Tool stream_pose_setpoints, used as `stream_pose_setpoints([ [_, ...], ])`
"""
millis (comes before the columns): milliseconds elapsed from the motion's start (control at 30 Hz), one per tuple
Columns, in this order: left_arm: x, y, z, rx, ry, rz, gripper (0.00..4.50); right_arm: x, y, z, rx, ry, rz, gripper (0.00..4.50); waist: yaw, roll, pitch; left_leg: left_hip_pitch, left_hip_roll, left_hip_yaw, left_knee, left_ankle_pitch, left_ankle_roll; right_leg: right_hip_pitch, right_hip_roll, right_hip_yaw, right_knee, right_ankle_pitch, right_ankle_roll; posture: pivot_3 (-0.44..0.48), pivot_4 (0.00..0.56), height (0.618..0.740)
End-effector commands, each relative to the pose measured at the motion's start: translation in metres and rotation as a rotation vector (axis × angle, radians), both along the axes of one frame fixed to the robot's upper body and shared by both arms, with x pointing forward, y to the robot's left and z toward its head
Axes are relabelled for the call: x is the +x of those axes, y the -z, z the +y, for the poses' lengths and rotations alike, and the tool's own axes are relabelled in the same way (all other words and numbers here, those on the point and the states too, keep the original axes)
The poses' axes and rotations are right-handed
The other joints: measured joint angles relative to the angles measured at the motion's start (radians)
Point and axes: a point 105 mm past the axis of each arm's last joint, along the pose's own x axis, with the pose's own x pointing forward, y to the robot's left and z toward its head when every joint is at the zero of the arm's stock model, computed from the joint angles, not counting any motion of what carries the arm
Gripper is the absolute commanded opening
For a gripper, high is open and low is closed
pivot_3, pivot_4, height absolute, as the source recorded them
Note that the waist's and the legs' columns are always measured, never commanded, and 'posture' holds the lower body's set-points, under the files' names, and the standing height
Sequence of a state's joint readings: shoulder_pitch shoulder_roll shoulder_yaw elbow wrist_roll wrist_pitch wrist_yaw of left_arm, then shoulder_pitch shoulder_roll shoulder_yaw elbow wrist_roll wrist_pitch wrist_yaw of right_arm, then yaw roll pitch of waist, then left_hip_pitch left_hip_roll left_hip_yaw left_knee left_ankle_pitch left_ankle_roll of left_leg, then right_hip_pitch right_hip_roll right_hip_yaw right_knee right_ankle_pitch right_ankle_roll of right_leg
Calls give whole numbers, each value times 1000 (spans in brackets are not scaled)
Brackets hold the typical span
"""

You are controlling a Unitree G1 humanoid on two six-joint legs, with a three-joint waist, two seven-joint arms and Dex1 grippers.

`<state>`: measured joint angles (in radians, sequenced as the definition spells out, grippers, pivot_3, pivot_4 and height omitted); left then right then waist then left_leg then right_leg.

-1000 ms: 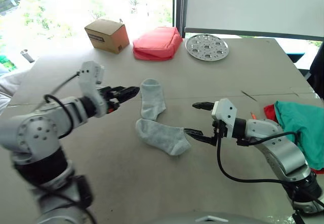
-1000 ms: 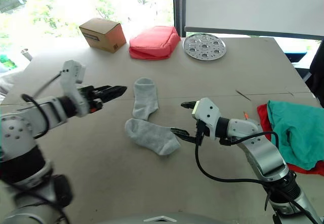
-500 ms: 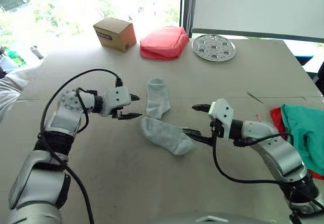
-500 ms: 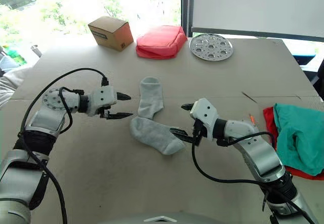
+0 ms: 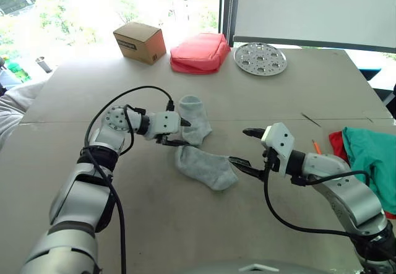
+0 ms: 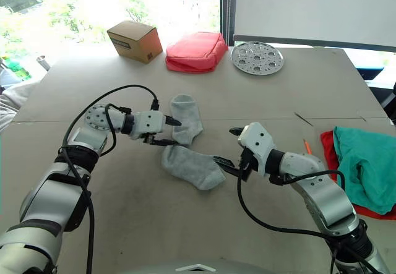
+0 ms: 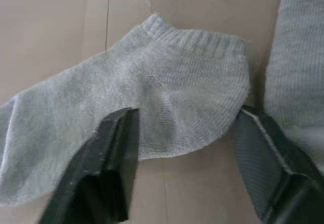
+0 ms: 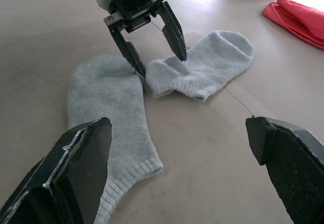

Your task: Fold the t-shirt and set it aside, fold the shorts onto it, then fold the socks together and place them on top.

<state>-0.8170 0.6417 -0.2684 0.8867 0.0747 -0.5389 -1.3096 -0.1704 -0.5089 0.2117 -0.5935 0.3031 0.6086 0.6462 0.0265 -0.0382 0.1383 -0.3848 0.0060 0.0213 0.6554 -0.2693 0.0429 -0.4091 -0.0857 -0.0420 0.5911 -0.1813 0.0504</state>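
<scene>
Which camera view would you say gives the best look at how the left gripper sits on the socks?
The left wrist view: the left gripper, open, straddles one of the socks at its edge. The right wrist view shows this from the front; the eye views show it from above, smaller.

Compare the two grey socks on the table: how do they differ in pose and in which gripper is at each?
The far sock lies roughly lengthwise away from the robot; the near sock lies slantwise across the table. The open left gripper straddles the far sock's heel end; the open right gripper sits by the near sock's cuff. Both are light grey, flat and unfolded, their ends meeting.
</scene>
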Motion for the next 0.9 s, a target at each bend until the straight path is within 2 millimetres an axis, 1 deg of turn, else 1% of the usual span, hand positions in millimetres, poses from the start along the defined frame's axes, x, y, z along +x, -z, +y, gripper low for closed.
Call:
stream_pose_setpoints([
  [33, 4, 3, -3, -46, -63, 75, 1043, -2, -14, -4, 14, 15, -59, 4500, 4, 1, -1, 1, 0, 0, 0, 0, 0, 1, 0, 0, 0, 0, 0, 0, 150, 739],
  [100, 4, -3, -10, -136, -100, 168, 186, -1, -14, -4, 14, 21, -61, 4500, 9, 1, -1, 1, 1, -1, 2, 0, 0, 1, 0, 0, 1, -1, 0, 0, 150, 739],
  [133, 2, -7, -15, -181, -113, 219, 55, 0, -14, -4, 12, 22, -61, 4500, 9, 1, -1, 0, 1, -2, 4, 0, 0, 1, 0, -1, 1, -1, 0, 0, 150, 739],
  [200, -3, -16, -25, -259, -150, 321, 55, 1, -14, -1, 6, 16, -69, 4500, 6, 2, 0, -1, 2, -4, 8, -2, 3, 1, 0, -1, 2, -2, 2, 0, 150, 739],
  [267, -14, -22, -33, -279, -155, 379, 55, 1, -14, 5, -9, -6, -90, 4500, -2, 2, 0, -4, 3, -6, 10, -3, 4, 0, 1, -1, 2, -1, 2, 0, 150, 739],
  [367, -29, -32, -50, -302, -168, 421, 55, 10, -13, 12, -107, -27, -190, 4500, -14, 3, 0, -5, 3, -6, 10, -3, 5, 0, 1, -1, 2, 0, 1, 0, 150, 739],
  [433, -36, -38, -67, -319, -186, 430, 55, 17, -9, 17, -203, -54, -269, 4500, -15, 3, 1, -5, 3, -6, 11, -3, 5, 0, 1, 0, 2, 0, 1, 0, 150, 739],
  [533, -45, -39, -87, -306, -207, 432, 55, 26, -7, 22, -288, -95, -339, 4500, -13, 3, 1, -4, 2, -6, 11, -3, 5, 0, 2, 0, 2, -3, 3, 0, 150, 739],
  [633, -48, -36, -97, -298, -219, 421, 55, 31, -5, 25, -342, -125, -367, 4500, -13, 3, 1, -4, 1, -7, 11, -3, 4, 0, 2, 1, 2, -2, 3, 0, 150, 739],
  [667, -50, -35, -99, -295, -217, 418, 55, 33, -5, 26, -348, -132, -374, 4500, -14, 3, 1, -4, 1, -6, 11, -3, 4, 0, 3, 1, 1, 0, 1, 0, 150, 739],
  [733, -53, -35, -103, -289, -206, 410, 0, 35, -4, 28, -363, -147, -384, 3966, -14, 3, 1, -4, 1, -6, 11, -3, 4, 0, 4, 2, 1, -1, 0, 0, 150, 739],
  [800, -53, -35, -104, -292, -209, 405, 0, 37, -3, 27, -386, -164, -395, 3067, -13, 3, 1, -4, 1, -6, 11, -3, 4, 0, 4, 2, 1, -1, 0, 0, 150, 739],
  [867, -51, -36, -103, -286, -210, 385, 0, 37, -4, 27, -399, -180, -410, 2307, -13, 3, 1, -4, 1, -6, 11, -3, 4, 0, 4, 2, 1, -1, 0, 0, 150, 739],
  [900, -50, -36, -103, -282, -208, 375, 0, 37, -4, 26, -403, -184, -416, 1755, -13, 3, 1, -4, 1, -6, 11, -3, 4, 0, 4, 2, 1, -1, 0, 0, 150, 739],
])
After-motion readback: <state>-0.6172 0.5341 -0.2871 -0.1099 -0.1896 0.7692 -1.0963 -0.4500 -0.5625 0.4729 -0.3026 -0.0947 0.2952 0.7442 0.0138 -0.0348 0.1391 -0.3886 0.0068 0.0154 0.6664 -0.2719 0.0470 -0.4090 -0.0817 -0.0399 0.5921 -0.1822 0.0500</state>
